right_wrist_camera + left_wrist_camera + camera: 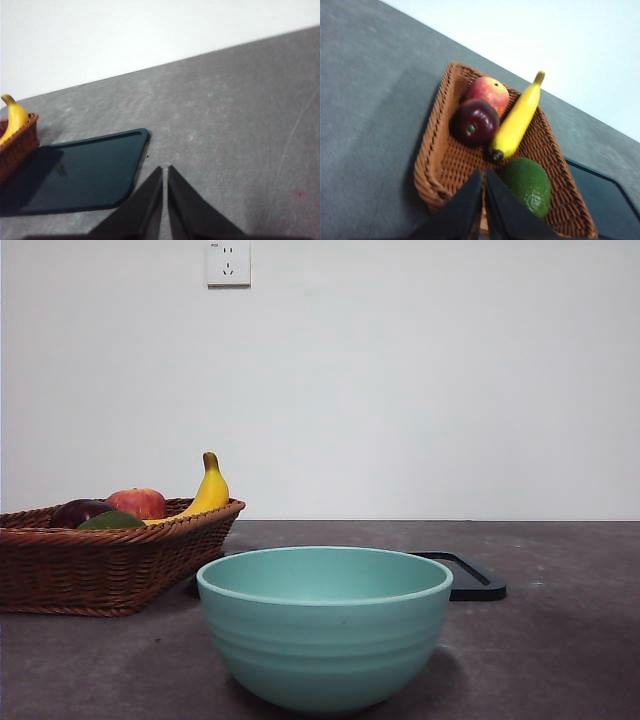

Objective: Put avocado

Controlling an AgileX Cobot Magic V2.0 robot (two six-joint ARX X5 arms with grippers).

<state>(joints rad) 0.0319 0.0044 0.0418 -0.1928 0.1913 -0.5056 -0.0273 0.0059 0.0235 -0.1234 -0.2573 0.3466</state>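
Left gripper (484, 172) hangs above the near end of the wicker basket (432, 165), jaws pressed together, holding nothing. Just beside its tips lies the avocado (527, 185), dull dark green, resting on the basket floor at that same end. Beyond it a yellow banana (516, 122) lies lengthwise down the basket, its dark stub end near the avocado. A dark maroon round fruit (475, 121) sits next to the banana, with a red apple (488, 92) touching it at the far end. Right gripper (165, 172) is well apart from the fruit, jaws closed and empty, over bare grey table (240, 125) beside a dark flat tray (85, 172). In the front view a teal bowl (325, 625) stands nearest, in front of the tray.
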